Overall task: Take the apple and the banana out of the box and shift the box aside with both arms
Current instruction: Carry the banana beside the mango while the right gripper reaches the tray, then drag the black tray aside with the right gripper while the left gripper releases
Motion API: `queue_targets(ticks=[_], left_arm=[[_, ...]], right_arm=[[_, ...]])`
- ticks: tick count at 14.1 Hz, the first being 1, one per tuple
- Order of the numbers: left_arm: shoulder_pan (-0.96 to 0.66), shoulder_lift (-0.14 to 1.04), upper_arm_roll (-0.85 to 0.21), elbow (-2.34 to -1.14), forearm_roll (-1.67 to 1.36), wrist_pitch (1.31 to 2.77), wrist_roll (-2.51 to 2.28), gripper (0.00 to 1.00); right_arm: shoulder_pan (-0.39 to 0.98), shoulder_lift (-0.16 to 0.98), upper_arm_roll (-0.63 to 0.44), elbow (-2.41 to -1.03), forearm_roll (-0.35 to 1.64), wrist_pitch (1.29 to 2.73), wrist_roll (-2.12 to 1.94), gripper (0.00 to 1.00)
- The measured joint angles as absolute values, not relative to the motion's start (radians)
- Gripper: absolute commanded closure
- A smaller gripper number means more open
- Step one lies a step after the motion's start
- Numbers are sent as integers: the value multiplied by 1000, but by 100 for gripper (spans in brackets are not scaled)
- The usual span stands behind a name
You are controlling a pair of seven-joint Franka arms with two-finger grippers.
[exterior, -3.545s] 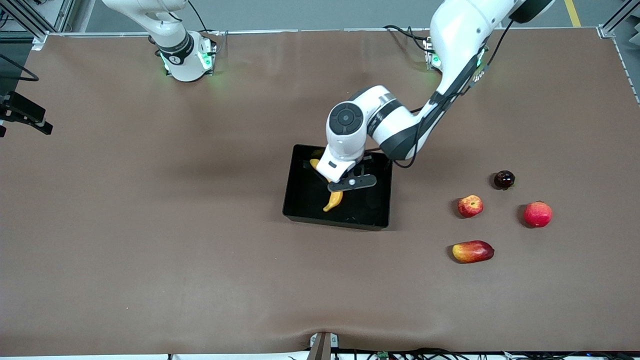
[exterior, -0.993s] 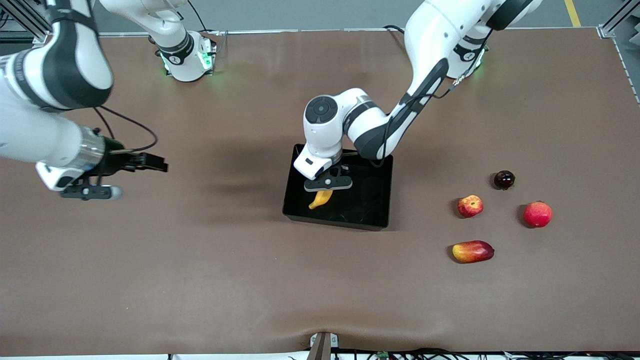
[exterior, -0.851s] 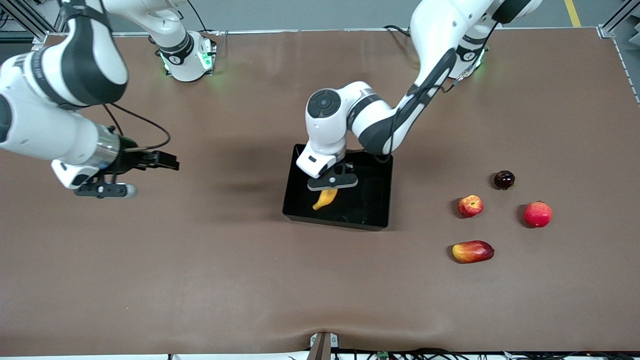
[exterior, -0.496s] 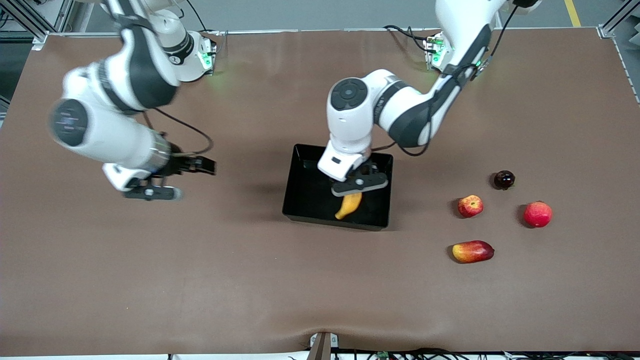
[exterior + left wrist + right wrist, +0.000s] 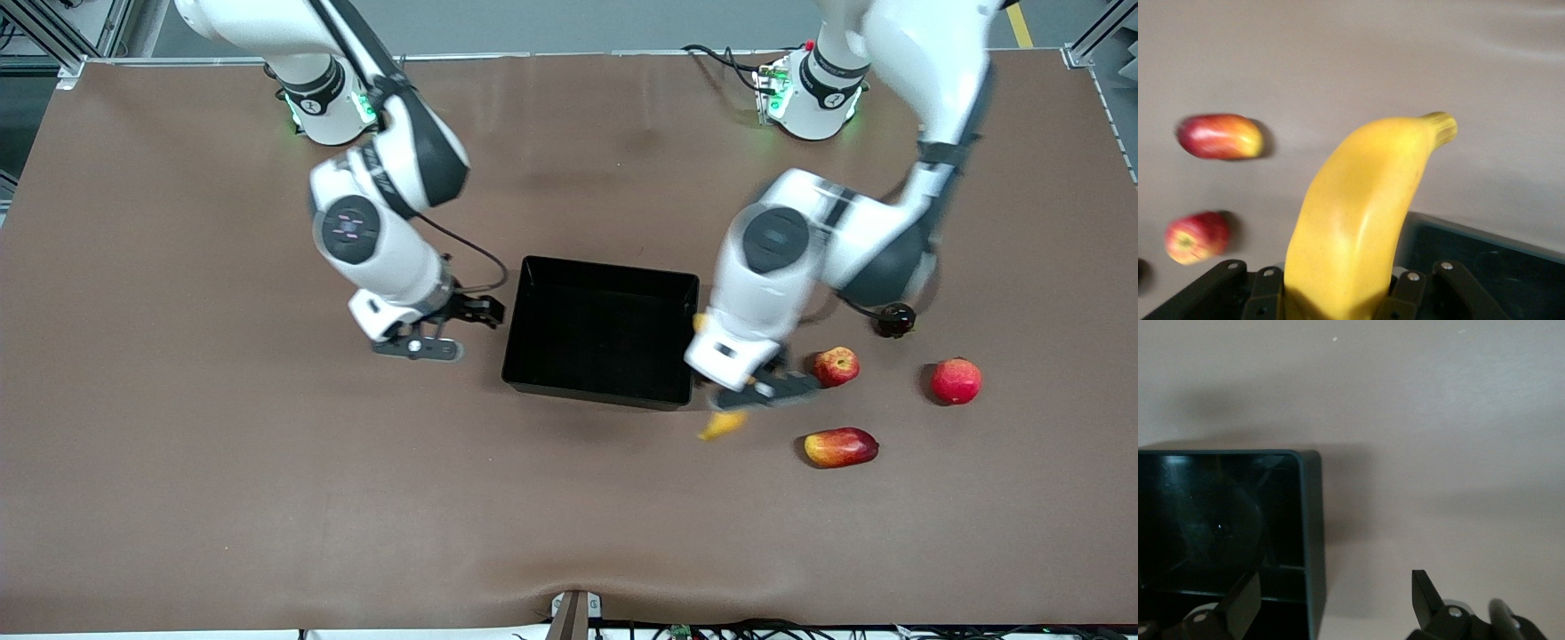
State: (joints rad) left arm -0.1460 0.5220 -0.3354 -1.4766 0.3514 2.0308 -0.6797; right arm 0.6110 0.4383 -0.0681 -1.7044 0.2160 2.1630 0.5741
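The black box (image 5: pixel 600 333) sits mid-table with nothing in it. My left gripper (image 5: pixel 757 394) is shut on the yellow banana (image 5: pixel 722 426) and holds it over the table just off the box's corner at the left arm's end, close to the small red apple (image 5: pixel 837 366). In the left wrist view the banana (image 5: pixel 1365 207) stands up out of the gripper (image 5: pixel 1338 297), with the apple (image 5: pixel 1197 237) and a corner of the box (image 5: pixel 1485 260) in sight. My right gripper (image 5: pixel 418 347) is open beside the box's wall at the right arm's end. In the right wrist view that wall (image 5: pixel 1313 520) shows between the fingers of the gripper (image 5: pixel 1335 593).
An oblong red-and-yellow fruit (image 5: pixel 841 447) lies nearer the front camera than the apple; it also shows in the left wrist view (image 5: pixel 1219 136). A larger pinkish-red round fruit (image 5: pixel 956 380) and a small dark fruit (image 5: pixel 896 319) lie toward the left arm's end.
My left gripper has carried the banana out of the box toward the left arm's end. My right arm has swung in from the right arm's end to the box's side.
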Motion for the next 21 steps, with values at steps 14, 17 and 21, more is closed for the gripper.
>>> queue_targets(ticks=[14,17,21], left_arm=[[299,686,-328,-1466,330,2170,-12,100],[356,755,-326,-1463,324,2250,5,100],[386,803,-326,-1456,254,2273,6,100]], right_arm=[[699,582,-71,-1698,189,2283,647,100],[699,581,-75,-1694,189,2279,647,100],[677,536,-94,-1604,187,2081,647,100]])
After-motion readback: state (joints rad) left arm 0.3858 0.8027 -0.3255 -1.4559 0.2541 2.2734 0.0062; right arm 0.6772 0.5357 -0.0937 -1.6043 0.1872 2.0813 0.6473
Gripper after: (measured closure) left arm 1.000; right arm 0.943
